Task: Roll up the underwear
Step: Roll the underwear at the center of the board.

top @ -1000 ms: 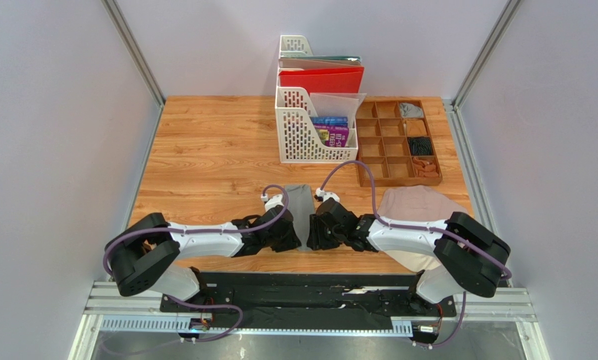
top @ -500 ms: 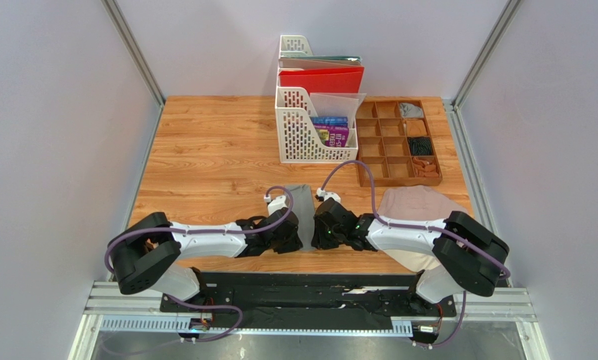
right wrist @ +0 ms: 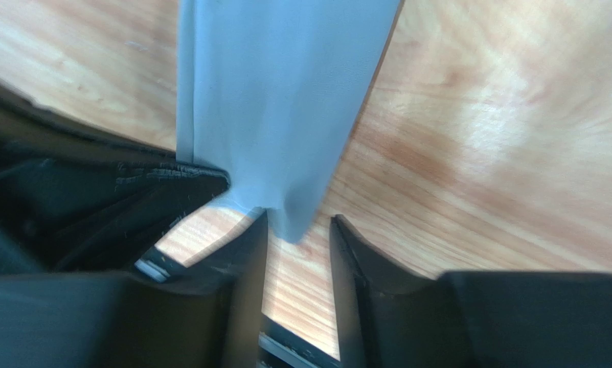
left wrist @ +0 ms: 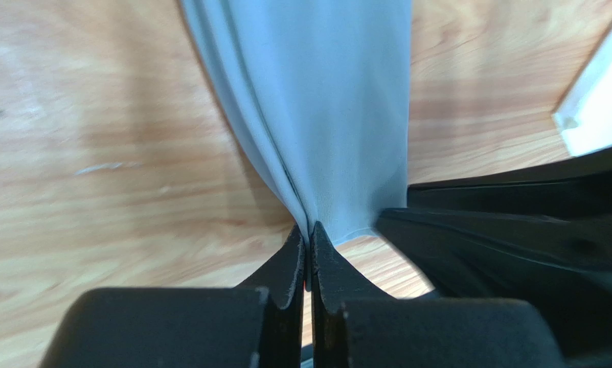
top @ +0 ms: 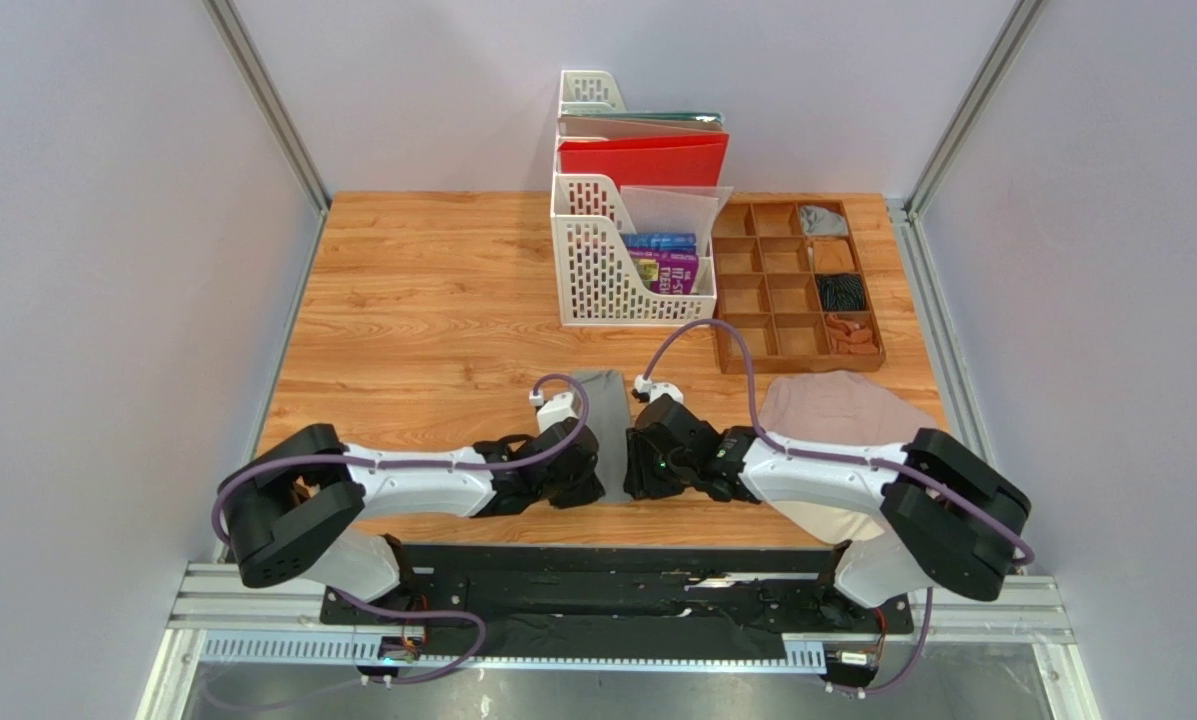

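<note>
The grey underwear (top: 604, 399) lies as a narrow folded strip on the wooden table, running away from the arms, and both grippers meet at its near end. My left gripper (top: 595, 477) is shut on the near left edge of the grey cloth (left wrist: 324, 115), which puckers into folds at the fingertips (left wrist: 295, 253). My right gripper (right wrist: 297, 224) is open, with the near right corner of the grey cloth (right wrist: 278, 107) hanging loose between its fingers (right wrist: 247, 253). The pinkish-beige underwear (top: 837, 413) lies flat at the right, partly under the right arm.
A white file rack (top: 619, 255) with a red folder and booklets stands behind the grey strip. A wooden compartment tray (top: 750, 354) with small items sits at the back right. The table's front edge runs just in front of the grippers.
The left gripper has closed on the grey cloth's near edge. The right gripper's jaws narrowed and then opened again. The left wrist edged slightly toward the right one.
</note>
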`<state>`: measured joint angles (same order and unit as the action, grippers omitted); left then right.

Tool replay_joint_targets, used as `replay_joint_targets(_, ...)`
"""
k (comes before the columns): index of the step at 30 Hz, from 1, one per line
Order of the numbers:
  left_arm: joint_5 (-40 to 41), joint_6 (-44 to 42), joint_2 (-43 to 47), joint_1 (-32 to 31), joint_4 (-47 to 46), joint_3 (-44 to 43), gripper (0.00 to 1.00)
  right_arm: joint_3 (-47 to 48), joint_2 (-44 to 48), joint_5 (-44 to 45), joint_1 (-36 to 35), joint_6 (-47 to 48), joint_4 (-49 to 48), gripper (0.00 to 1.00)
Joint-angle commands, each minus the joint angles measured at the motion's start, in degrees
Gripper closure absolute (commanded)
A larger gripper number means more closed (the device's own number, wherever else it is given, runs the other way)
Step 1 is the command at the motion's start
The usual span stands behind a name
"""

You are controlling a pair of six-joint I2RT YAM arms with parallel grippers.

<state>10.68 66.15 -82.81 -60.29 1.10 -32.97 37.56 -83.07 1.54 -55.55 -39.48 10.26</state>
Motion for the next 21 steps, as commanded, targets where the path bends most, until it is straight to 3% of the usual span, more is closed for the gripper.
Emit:
replay_joint_targets(1, 0.2, -4.0, 4.6, 0.1, 8.7, -1.8, 1.00, 1.3, 7.6, 3.3, -0.4, 7.9, 2.3, 0.57)
replay_joint_targets(5, -3.8, -6.9, 6.7, 2.9, 12.2, -2.6, 1.00, 0.2, 14.3, 1.7, -0.3, 15.9, 2.0, 0.49)
replay_joint_targets(11, -10.3, -11.5, 9.9, 6.6, 15.0, -3.0, 1.00, -4.2, 19.1, -3.8, -3.2, 24.2, -4.5, 0.46)
replay_joint_targets(21, -25.2, -16.6, 9.6, 15.5, 18.0, -5.0, 1.00, -7.0, 17.2, 11.6, -18.4, 31.2, -18.0, 0.46)
